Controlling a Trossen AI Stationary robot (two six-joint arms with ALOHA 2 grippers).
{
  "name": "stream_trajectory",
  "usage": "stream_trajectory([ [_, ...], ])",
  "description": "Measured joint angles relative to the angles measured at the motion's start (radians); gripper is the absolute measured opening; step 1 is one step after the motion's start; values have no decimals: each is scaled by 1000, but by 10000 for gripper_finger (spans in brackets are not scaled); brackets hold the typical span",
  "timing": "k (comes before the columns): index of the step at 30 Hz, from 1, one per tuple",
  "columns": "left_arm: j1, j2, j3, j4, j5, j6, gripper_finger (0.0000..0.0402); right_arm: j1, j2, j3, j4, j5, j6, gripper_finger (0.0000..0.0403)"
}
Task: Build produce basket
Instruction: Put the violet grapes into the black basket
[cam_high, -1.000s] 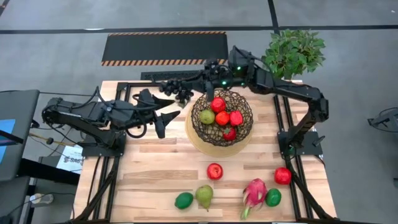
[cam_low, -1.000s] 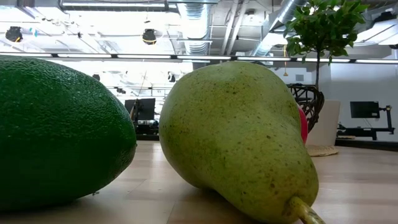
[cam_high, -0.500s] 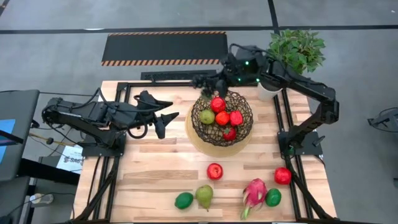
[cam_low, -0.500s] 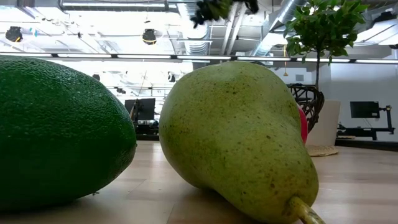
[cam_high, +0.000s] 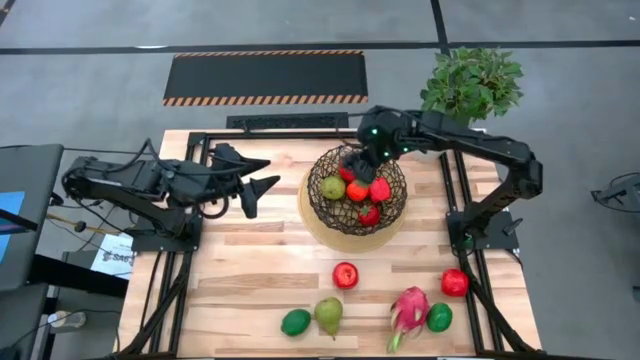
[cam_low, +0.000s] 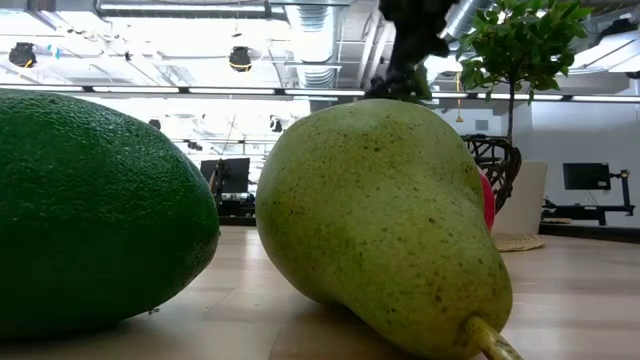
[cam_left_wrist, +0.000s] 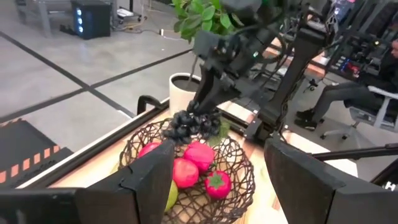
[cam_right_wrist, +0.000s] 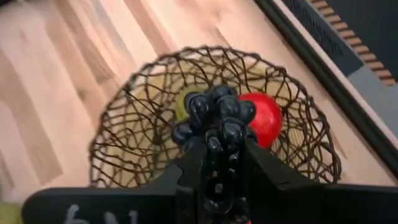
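Note:
The basket (cam_high: 398, 205), a dark wire bowl on a tan disc, stands at the table's far middle and holds a green pear (cam_high: 333, 187) and four red fruits (cam_high: 380, 189). My right gripper (cam_high: 353, 160) is over the basket's far part, shut on the dark grape bunch (cam_right_wrist: 214, 112). My left gripper (cam_high: 268, 172) waits open to the left of the basket (cam_left_wrist: 236, 186), pointing at it. On the near part of the table lie two red apples (cam_high: 345, 274), two limes (cam_high: 295, 322), a pear (cam_high: 329, 315) and a dragon fruit (cam_high: 409, 310). My right gripper pinches the grape bunch between its two fingers (cam_right_wrist: 194, 163), by the bunch's upper end (cam_right_wrist: 217, 146). The fingers come slanting down from the far right. The bunch hangs below them (cam_left_wrist: 196, 124) inside the basket's far rim, just over the fruits; whether it touches them I cannot tell.
A potted plant (cam_high: 472, 85) stands at the far right corner, behind the right arm. Black frame rails (cam_high: 455, 200) run along the table's sides. In the low view a lime (cam_low: 100, 200) and a pear (cam_low: 380, 230) fill the foreground. A seated person (cam_left_wrist: 367, 93) is beyond the table.
My right gripper has carried the grape bunch from beyond the basket's far left rim toward the table's right and near edge, and down, so the bunch now hangs over the fruit in the basket. It has stayed shut on the bunch.

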Motion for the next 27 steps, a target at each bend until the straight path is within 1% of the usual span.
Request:
stream_trajectory([
  [9,0,-1,0,-74,-5,-47,236,-46,3,-212,56,0,-27,94],
  [14,0,-1,0,-80,-6,-61,236,-80,3,-270,66,0,-56,95],
  [17,0,-1,0,-76,-6,-63,236,-100,3,-297,42,-4,-52,105],
  [20,0,-1,0,-76,-6,-68,236,-106,3,-297,29,-4,-64,138],
  [27,0,-8,0,-77,6,-69,236,-103,0,-279,23,-18,-63,257],
])
